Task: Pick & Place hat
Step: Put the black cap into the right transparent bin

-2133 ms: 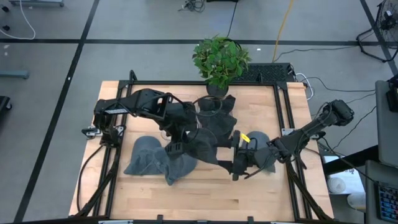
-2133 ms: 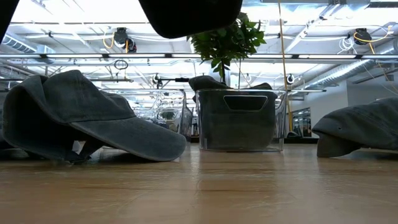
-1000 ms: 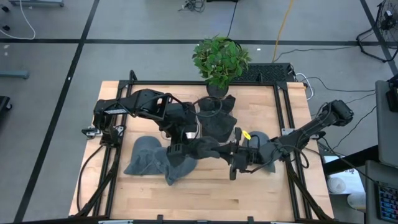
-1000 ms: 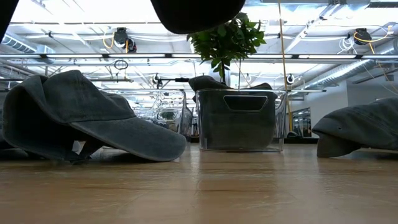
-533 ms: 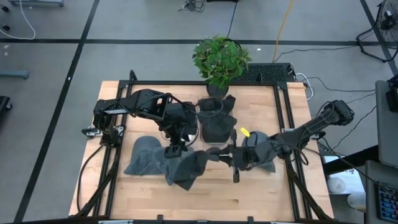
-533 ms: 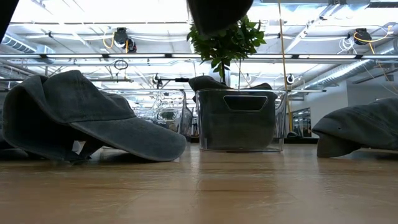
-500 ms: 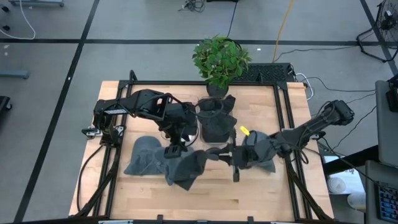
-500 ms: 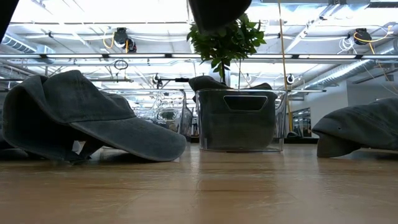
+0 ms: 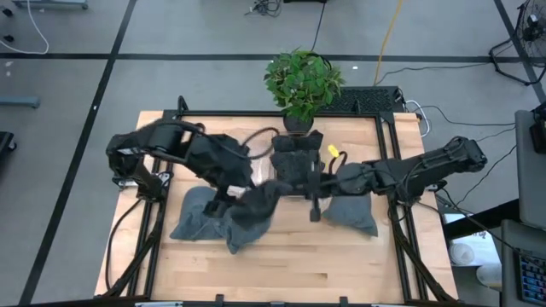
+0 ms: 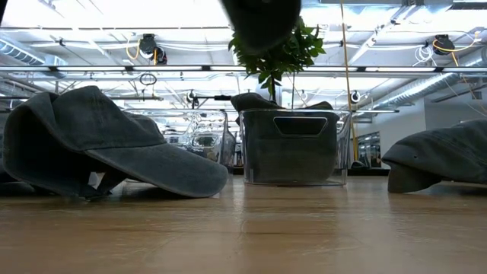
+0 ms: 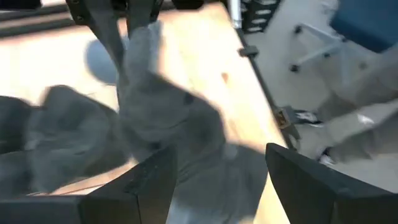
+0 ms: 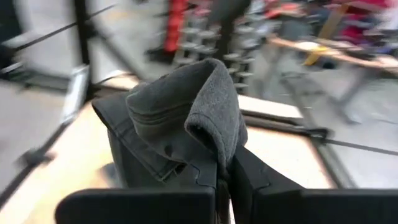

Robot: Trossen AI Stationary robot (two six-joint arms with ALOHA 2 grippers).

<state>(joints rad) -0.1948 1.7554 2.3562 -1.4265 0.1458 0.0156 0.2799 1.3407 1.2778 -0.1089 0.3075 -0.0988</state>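
A dark grey hat (image 9: 266,194) hangs in the air near the clear bin (image 9: 294,166); the low view shows it as a dark shape at the top (image 10: 262,19). My right gripper (image 9: 300,184) (image 12: 225,168) is shut on it. My left gripper (image 9: 223,198) (image 11: 219,155) stands open just left of the hat (image 11: 155,112), touching nothing. Two more grey hats lie crown up on the table, one on the left (image 10: 99,144) and one on the right (image 10: 441,156). My right gripper pinches a folded edge of the hat's cloth (image 12: 208,146) between its two fingers, several layers bunched together. The fingers come nearly level from the table's right side. The hat is lifted clear of the table and droops slack past the fingertips.
The clear bin (image 10: 293,144) stands at the table's far middle and holds dark hats. A potted plant (image 9: 300,81) stands behind it. A further grey hat (image 9: 247,228) lies beside the left one. Bare wood (image 9: 281,264) lies along the near edge.
My left gripper has opened, let go of the hat and drawn back up and toward the table's left. My right gripper, now shut, has rolled and carried the hat up and toward the far edge and the bin; the hat now hangs from it alone.
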